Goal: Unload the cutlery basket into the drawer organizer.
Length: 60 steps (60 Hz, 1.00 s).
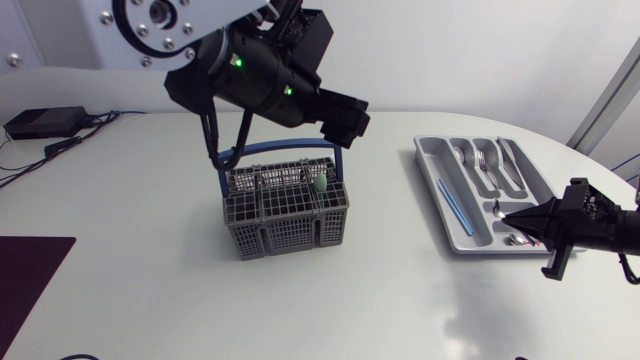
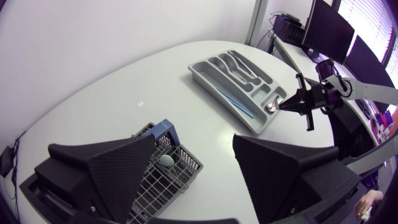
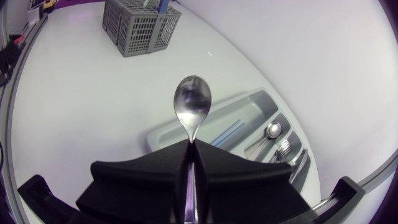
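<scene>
Right gripper (image 1: 512, 219) is pinched tight on a spoon (image 3: 192, 102) by its handle, with the bowl sticking straight out ahead of the fingers. It comes in at the near end of the drawer organizer (image 1: 425, 150), so the spoon bowl sits over that end; I cannot tell whether it hangs above or touches. The spoon's long axis points across the organizer's long slots, not along them. The slot already holding small spoons (image 1: 468, 156) lies at the near end of the organizer, close to the gripper tip. Judgement: the coming move turns on bringing the spoon over that slot before letting go. Left gripper (image 2: 193, 142) is spread wide with nothing in it, over the cutlery basket (image 1: 285, 215), well apart from the organizer. A green-tipped piece (image 1: 320, 184) stands in the basket, nearest the left arm.
</scene>
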Motion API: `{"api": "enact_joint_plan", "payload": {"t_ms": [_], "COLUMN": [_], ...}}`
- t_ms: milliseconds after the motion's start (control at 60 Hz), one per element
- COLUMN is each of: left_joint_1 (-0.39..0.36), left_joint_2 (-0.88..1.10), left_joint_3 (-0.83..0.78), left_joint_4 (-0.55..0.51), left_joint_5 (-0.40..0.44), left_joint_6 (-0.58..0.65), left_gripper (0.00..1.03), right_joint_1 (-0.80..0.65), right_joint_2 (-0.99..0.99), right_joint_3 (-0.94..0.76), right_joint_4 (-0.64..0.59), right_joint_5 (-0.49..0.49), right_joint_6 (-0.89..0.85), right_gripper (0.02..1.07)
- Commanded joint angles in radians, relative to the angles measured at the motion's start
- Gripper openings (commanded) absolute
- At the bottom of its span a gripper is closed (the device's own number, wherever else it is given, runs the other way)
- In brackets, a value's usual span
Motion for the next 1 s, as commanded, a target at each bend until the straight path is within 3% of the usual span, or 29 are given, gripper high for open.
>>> {"api": "enact_joint_plan", "payload": {"t_ms": [0,250,483,983], "left_joint_1": [-0.006,-0.004,0.001,0.005], "left_joint_2": [0.027,0.052,0.060,0.087], "left_joint_3": [-0.009,0.002,0.003,0.022], "left_joint_4": [-0.012,-0.019,-0.024,-0.032], "left_joint_5": [0.005,0.005,0.004,0.005], "left_joint_6": [-0.006,-0.003,-0.003,-0.001], "left_gripper": [0.86,0.87,0.88,0.89], "right_joint_1": [-0.043,-0.098,-0.107,-0.079], "right_joint_2": [0.104,0.283,0.407,0.461], "right_joint_3": [0.072,0.210,0.259,0.264], "right_joint_4": [-0.035,-0.076,-0.055,0.120], "right_joint_5": [0.003,0.038,0.130,0.217], "right_joint_6": [-0.153,-0.347,-0.535,-0.610], "right_gripper": [0.08,0.08,0.08,0.08]}}
